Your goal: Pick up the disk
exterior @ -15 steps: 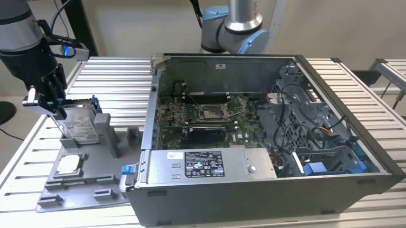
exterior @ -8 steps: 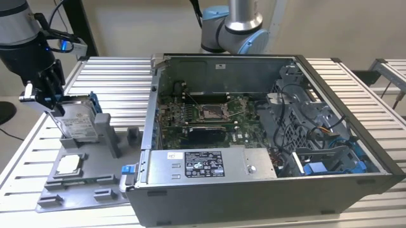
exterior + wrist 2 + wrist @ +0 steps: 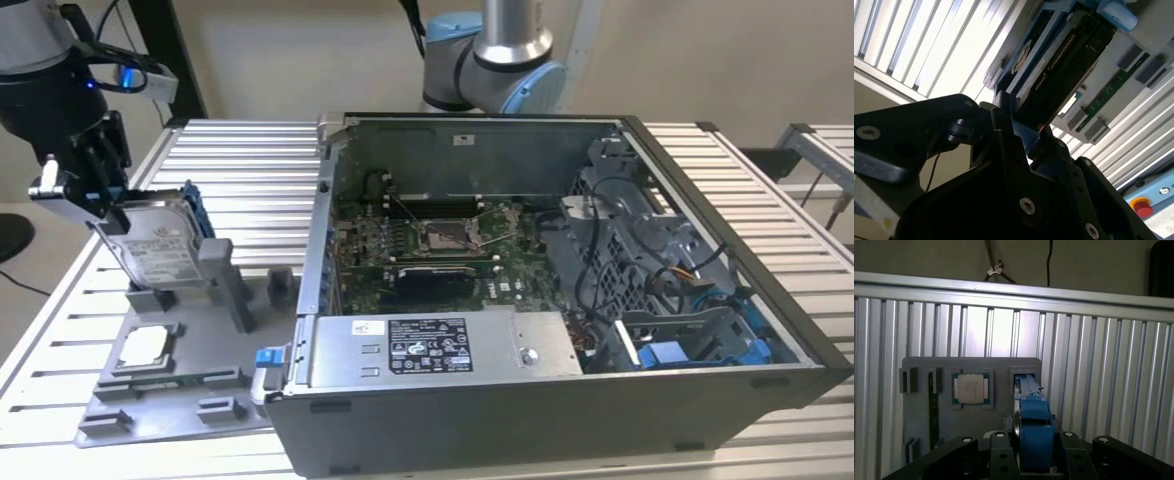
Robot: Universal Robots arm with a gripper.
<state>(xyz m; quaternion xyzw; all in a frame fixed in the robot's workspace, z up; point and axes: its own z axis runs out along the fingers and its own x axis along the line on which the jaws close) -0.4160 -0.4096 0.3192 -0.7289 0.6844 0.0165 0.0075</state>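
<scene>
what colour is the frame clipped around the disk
Bright blue; the frame on the disk shows best in the first wrist view.

The disk (image 3: 158, 248) is dull silver metal with a white paper label, its frame (image 3: 1035, 427) smooth blue plastic, the desk (image 3: 247, 165) ribbed bare metal.

Open computer case (image 3: 534, 425), grey fixture tray (image 3: 220, 352)

The arm (image 3: 497, 50) is a silver tube with pale blue caps on its grey joints. Near the wrist a black body carries a small grey box (image 3: 150, 82) beside a glowing blue light (image 3: 94, 82). The hand (image 3: 83, 195) is matte black, and in the second wrist view its jointed links are studded with round silver screws (image 3: 1027, 205).
</scene>
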